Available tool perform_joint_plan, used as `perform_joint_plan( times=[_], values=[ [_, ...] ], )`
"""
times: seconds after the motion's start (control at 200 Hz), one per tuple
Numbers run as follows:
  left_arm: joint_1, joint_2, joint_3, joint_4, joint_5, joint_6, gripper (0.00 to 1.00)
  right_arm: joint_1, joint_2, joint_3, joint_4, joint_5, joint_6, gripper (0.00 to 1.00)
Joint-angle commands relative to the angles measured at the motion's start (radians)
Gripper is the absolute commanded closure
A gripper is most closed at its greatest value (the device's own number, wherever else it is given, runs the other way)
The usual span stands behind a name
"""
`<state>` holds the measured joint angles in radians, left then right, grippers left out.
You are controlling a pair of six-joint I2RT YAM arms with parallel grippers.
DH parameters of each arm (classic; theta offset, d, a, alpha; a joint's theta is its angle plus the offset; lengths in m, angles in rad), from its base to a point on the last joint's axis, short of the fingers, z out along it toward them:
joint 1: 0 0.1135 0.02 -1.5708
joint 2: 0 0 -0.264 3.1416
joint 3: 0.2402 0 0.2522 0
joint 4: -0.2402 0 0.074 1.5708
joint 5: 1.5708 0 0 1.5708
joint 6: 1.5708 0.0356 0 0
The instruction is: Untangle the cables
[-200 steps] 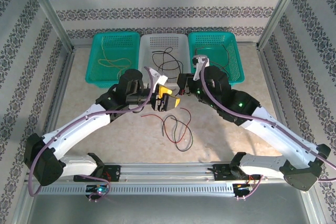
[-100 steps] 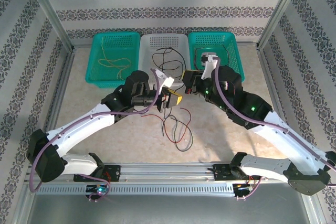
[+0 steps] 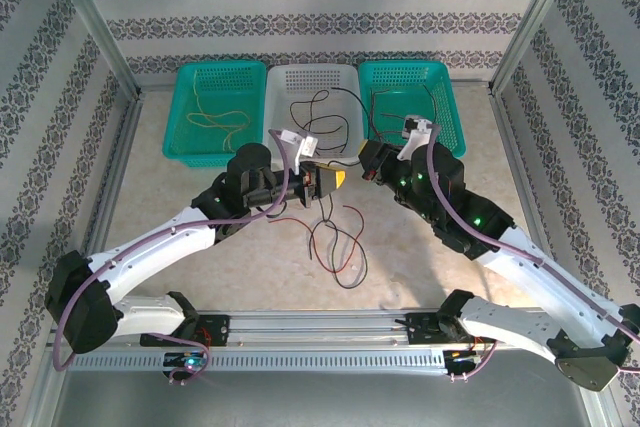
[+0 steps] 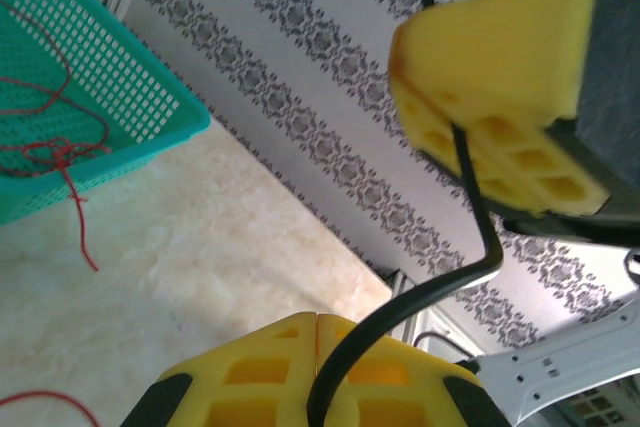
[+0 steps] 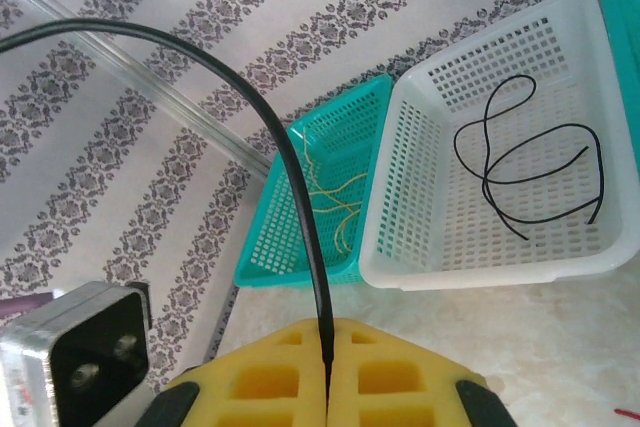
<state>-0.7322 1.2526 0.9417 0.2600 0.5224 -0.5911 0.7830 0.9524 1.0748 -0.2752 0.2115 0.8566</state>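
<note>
L pincer (image 4: 317,325) newly tight on blk cable (image 4: 470,215)

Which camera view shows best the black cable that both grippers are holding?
The left wrist view: the black cable runs from the shut left gripper up into the right gripper. The right wrist view shows it arching away from its own shut pads. In the top view it is thin and hard to follow.

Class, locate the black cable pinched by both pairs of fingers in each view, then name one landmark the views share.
Top external: the black cable trails down onto the table, centre frame.
Left wrist: it rises from the left fingers, bottom centre, to the right fingers, upper right.
Right wrist: it arcs from the right fingers, bottom centre, up to the left edge.
Shared landmark: the striped wallpaper.
</note>
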Motion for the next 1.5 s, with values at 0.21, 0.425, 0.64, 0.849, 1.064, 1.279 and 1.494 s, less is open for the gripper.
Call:
perform_joint_plan(
  times=[0.21, 0.425, 0.64, 0.849, 1.064, 1.279, 1.494],
  values=[
    [0.07, -0.012, -0.004, 0.161, 0.055, -0.142, 1.0, -0.011, -0.023, 0.019, -0.116, 0.026, -0.003, 0.57],
    [0.117, -0.024, 0.03, 0.136, 0.076, -0.146, 1.0, -0.011, -0.074, -0.04, -0.198, 0.039, -0.006, 0.43],
    [0.151, -0.014, 0.049, 0.215, 0.148, -0.201, 1.0, -0.013, -0.038, -0.088, -0.204, -0.067, 0.018, 0.38],
    [0.184, -0.007, 0.039, 0.294, 0.145, -0.29, 1.0, 0.026, 0.04, -0.08, -0.15, -0.142, -0.006, 0.38],
    [0.205, 0.038, 0.043, 0.502, 0.265, -0.431, 1.0, 0.038, 0.095, -0.084, -0.062, -0.202, -0.03, 0.38],
    [0.205, 0.103, 0.081, 0.684, 0.416, -0.573, 1.0, -0.012, 0.158, -0.063, 0.032, -0.339, -0.05, 0.38],
    [0.206, 0.104, 0.105, 0.721, 0.499, -0.595, 1.0, -0.057, 0.225, -0.022, 0.024, -0.419, -0.061, 0.41]
  ],
)
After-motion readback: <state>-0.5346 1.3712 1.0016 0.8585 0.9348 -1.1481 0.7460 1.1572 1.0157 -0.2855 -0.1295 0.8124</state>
